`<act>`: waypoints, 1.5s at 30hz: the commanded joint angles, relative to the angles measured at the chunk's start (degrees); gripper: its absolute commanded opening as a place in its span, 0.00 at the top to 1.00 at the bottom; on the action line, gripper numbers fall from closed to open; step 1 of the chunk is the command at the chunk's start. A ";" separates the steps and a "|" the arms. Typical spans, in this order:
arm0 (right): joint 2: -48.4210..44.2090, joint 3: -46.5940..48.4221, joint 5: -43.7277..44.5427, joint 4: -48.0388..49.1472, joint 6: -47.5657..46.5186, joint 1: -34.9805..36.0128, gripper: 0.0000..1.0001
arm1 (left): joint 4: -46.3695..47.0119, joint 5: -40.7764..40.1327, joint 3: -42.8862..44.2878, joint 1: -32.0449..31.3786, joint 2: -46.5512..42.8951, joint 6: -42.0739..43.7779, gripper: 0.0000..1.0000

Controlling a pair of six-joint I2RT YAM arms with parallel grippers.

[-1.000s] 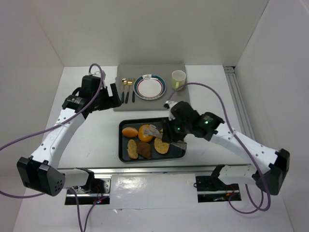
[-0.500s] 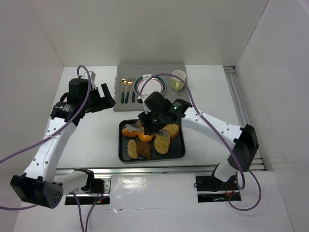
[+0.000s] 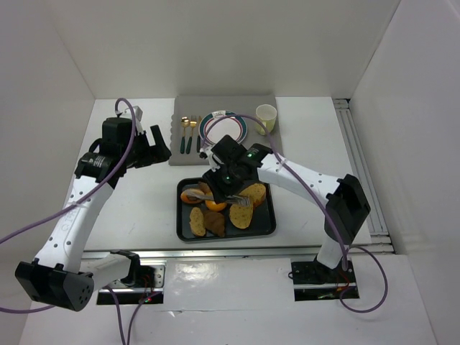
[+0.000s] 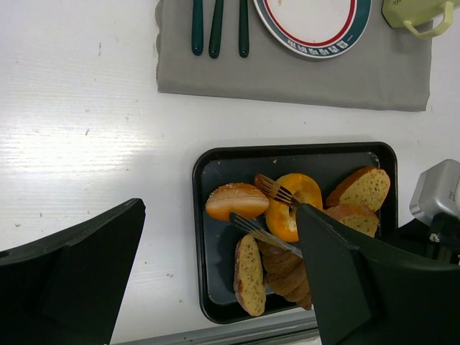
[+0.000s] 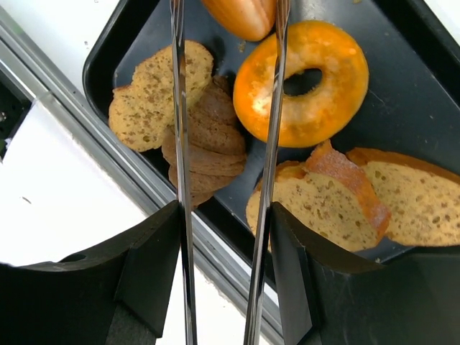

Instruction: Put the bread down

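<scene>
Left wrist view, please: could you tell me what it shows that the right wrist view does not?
Only the left wrist view shows the grey placemat with the plate, the cup and the cutlery, and the tray in full. Only the right wrist view shows the right gripper closed on the long arms of the tongs. Both show the black tray, the orange ring, the bun, the bread slices and the tongs.
</scene>
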 commanded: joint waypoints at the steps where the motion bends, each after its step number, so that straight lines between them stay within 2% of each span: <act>1: 1.18 3.53 -3.30 2.78 -2.39 0.60 0.42 | 1.01 -0.45 0.60 0.29 -0.79 0.88 0.00; 9: 3.91 5.99 -0.68 1.11 -3.53 2.36 0.44 | 1.01 -0.45 0.60 0.29 -0.79 0.88 0.00; 11: 4.53 6.51 0.38 0.59 -3.54 2.36 0.40 | 1.01 0.16 0.60 0.29 -0.79 0.88 0.00; 19: 5.67 5.99 3.11 -0.56 -4.06 2.89 0.38 | 1.01 0.78 0.60 0.29 -0.79 0.35 0.00; 22: 3.57 5.37 3.11 -0.56 -3.54 2.89 0.44 | 1.01 1.31 0.60 0.29 -0.79 0.35 0.00; 31: 1.36 4.58 1.61 -6.18 -4.24 2.88 0.43 | 1.54 1.83 0.60 0.29 -0.27 -0.18 0.00; 37: -0.48 4.58 2.15 -6.19 -3.62 3.50 0.43 | 1.54 1.84 0.60 0.29 -0.26 -0.18 0.00; 45: 0.04 11.34 7.50 -11.64 -3.62 4.91 0.43 | 2.06 2.45 0.07 0.29 -0.26 -0.18 0.00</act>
